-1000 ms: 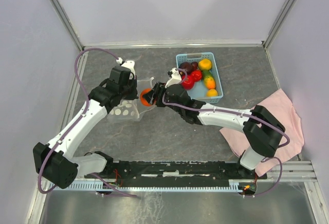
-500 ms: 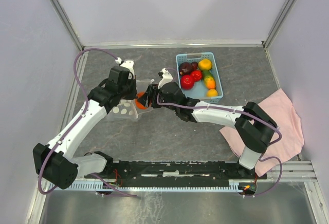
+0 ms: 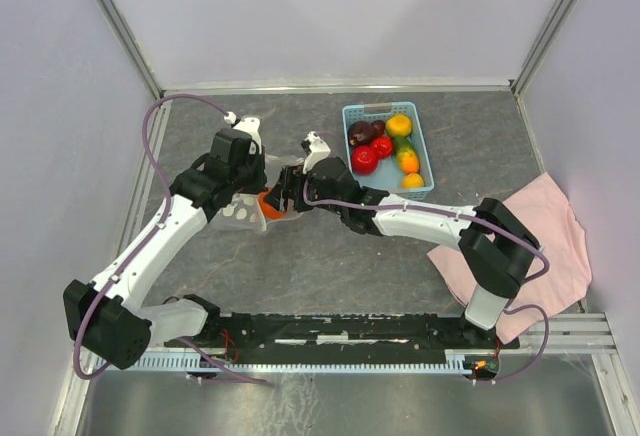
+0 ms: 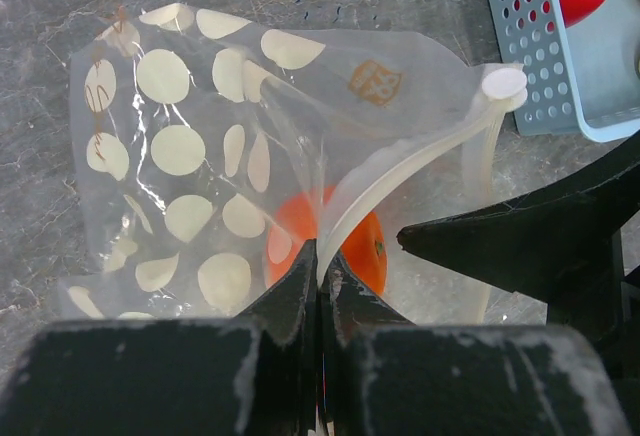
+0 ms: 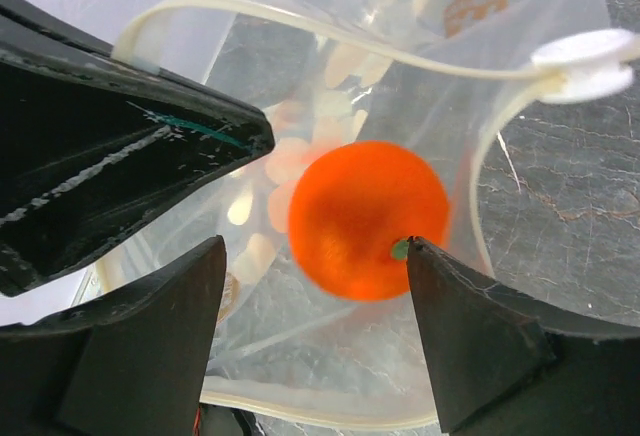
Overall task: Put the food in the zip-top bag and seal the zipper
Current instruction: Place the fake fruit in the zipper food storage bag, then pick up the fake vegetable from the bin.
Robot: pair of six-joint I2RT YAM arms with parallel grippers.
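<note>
Clear, floppy plastic printed with white dots: the zip-top bag (image 4: 180,156) lies close beside the light blue basket (image 4: 530,66), on the left arm's side of it, its mouth gaping toward the basket. We note the left gripper (image 4: 318,266) pinched tight on the near lip of that mouth, jaws together with the thin pale zipper (image 4: 400,171) strip clamped between them, lifted in a smooth arch. The right gripper (image 5: 315,246) is spread wide at the bag's mouth; its dark fingers (image 5: 150,346) stand to either side of a round, glossy orange toy fruit (image 5: 365,216) with a small green stem dot. We cannot tell whether they touch the fruit, which is slightly blurred. The fruit sits within the zipper's loop, over the dotted lower wall. The basket is hard perforated plastic; it holds the rest of the food (image 3: 365,159), smooth pieces in red, dark purple, yellow, orange and green. Beyond the basket's far side from the bag, a soft pink cloth (image 3: 545,226) lies rumpled on the grey, marbled table (image 3: 330,266).
</note>
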